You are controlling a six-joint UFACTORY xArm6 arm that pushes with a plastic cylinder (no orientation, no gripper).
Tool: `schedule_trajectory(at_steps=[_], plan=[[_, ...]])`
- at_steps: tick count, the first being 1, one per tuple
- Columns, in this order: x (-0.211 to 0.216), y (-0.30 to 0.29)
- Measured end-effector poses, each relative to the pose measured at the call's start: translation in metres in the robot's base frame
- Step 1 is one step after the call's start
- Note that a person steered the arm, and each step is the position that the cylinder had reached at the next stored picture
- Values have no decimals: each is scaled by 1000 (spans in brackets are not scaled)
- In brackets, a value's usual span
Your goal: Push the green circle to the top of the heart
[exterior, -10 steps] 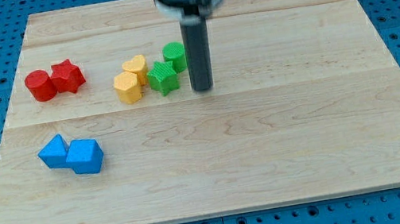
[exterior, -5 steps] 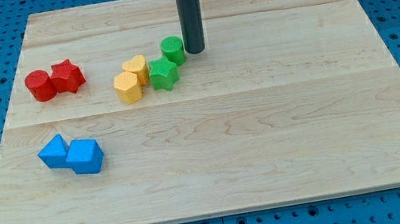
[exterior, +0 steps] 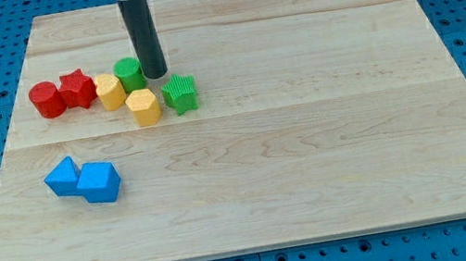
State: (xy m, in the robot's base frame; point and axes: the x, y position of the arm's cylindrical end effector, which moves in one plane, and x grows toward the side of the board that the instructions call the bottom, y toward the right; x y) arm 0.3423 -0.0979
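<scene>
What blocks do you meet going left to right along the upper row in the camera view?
Red circle → red star → yellow heart → green circle → my tip → green star.

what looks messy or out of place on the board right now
Nothing is damaged or tipped. The one oddity: the yellow heart sits jammed against the red star, with the green circle on its right rather than above it, my tip touching the circle.

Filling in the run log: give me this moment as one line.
tip touching green circle on its right | yellow heart lower-left of circle, touching red star | green star apart | goal unmet
</scene>
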Motion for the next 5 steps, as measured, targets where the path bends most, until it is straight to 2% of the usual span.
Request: schedule_trajectory(at_steps=[1,3,4,5], plan=[[0,5],[-2,-47],[0,-1],[4,79]])
